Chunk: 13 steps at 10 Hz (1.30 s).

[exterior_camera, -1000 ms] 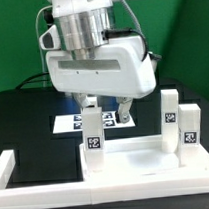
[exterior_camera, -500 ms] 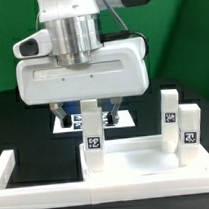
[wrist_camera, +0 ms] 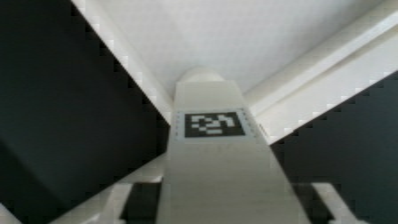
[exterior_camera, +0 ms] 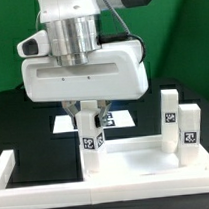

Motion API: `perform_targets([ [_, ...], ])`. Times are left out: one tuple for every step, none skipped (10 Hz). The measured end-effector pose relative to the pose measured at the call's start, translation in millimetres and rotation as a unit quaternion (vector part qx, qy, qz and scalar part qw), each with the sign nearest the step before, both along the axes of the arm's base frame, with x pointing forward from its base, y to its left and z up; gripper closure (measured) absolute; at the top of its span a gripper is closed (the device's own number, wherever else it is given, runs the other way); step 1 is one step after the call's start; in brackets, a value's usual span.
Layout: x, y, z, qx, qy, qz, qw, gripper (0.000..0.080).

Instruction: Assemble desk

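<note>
Now | gripper (exterior_camera: 86, 116) closing around upright leg post (exterior_camera: 91, 141) on panel (exterior_camera: 136, 156) | advice: staying centred, squeezing evenly

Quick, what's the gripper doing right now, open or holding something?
Gripper: closed on the upright white plastic square leg post, fingers either side of its top.

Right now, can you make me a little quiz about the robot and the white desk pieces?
1. True or false: the tool is around the leg post at the exterior view's left.
2. How many leg posts stand on the desk panel in the exterior view? A) one B) three C) five
3. Fill in: the tag on the leg post seen in the wrist view is black and ____.

Key: 1 true; 2 B; 3 white.
</note>
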State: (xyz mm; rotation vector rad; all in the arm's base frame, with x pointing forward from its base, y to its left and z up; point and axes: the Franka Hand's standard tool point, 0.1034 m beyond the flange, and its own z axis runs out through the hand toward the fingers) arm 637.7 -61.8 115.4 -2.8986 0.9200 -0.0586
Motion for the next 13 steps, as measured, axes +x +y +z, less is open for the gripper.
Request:
perform_targets([
  [0.0,-0.4,-0.2,0.003,0.003,-0.043,0.999,0.0512],
  [0.3,-0.8,-0.8,0.006,0.009,-0.117,0.993,0.0512],
  [0.2,-1.0,-1.0,0.011,0.014,-0.18,0.984,0.0512],
  [-0.7,-1.4,-1.4,0.028,0.025,-0.292,0.956,0.0512],
  [-1.1,-1.1,-1.7,0.044,0.033,-0.371,0.927,0.0512],
  [-2.0,-2.0,-2.6,0.058,0.033,-0.434,0.899,0.0511],
  [-4.8,-3.5,-3.0,0.074,0.025,-0.496,0.865,0.0509],
  [-5.5,-3.3,-2.8,0.074,0.023,-0.496,0.865,0.0509],
  [-5.6,-3.5,-3.2,0.073,0.022,-0.488,0.87,0.0428],
  [-6.8,-1.8,-4.0,0.064,0.022,-0.457,0.887,0.0428],
  [-8.3,3.1,-3.8,0.037,0.023,-0.381,0.923,0.0294],
  [-7.0,7.4,-3.0,0.011,0.015,-0.291,0.957,0.0181],
  [-7.5,10.8,-3.1,0.001,0.008,-0.222,0.975,0.0159],
])
